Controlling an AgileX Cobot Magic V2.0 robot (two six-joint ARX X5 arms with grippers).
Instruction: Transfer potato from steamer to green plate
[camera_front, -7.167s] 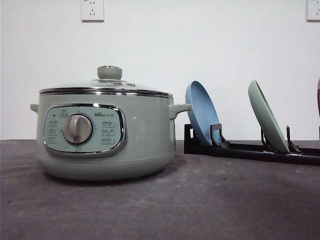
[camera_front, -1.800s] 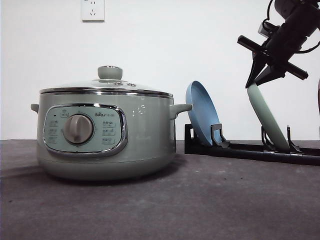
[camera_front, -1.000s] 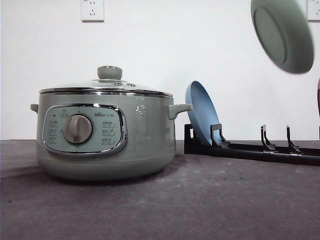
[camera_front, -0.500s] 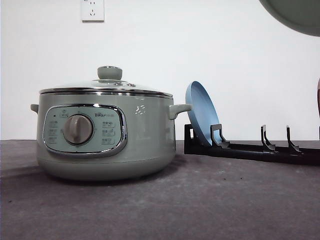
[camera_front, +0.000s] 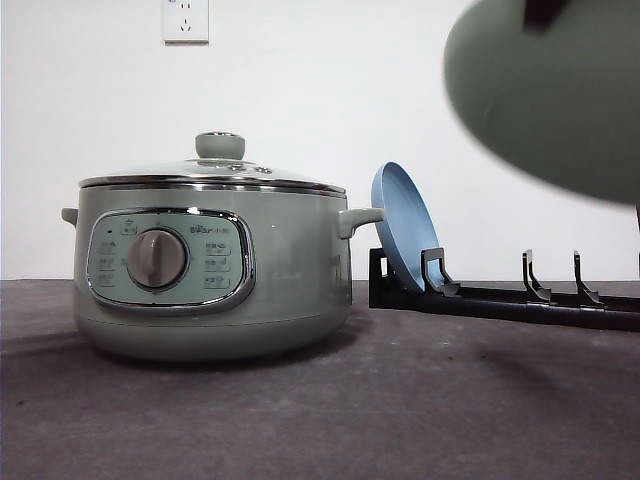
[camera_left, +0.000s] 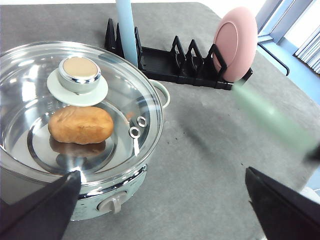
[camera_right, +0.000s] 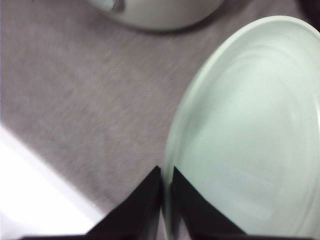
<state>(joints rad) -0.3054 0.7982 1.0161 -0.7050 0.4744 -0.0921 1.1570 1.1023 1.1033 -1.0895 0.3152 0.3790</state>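
While the right gripper (camera_right: 166, 200) has its two dark fingers pressed together on the rim of the green plate (camera_right: 250, 145), the plate hangs in the air, blurred, high at the right of the front view (camera_front: 545, 90), above the table (camera_front: 400, 400). The left gripper (camera_left: 162, 210) is spread wide, its two fingers far apart and touching nothing, hovering over the near edge of the steamer (camera_left: 80, 115). One potato (camera_left: 81, 124) lies inside the steamer, under the one glass lid (camera_left: 135, 95) with its green knob (camera_left: 79, 74), well apart from the plate-holding right gripper and just beyond the left one's fingers. One black rack (camera_left: 170, 65) stands behind the steamer, holding one blue plate (camera_front: 403, 228) and one pink plate (camera_left: 232, 42); the green plate makes three plates.
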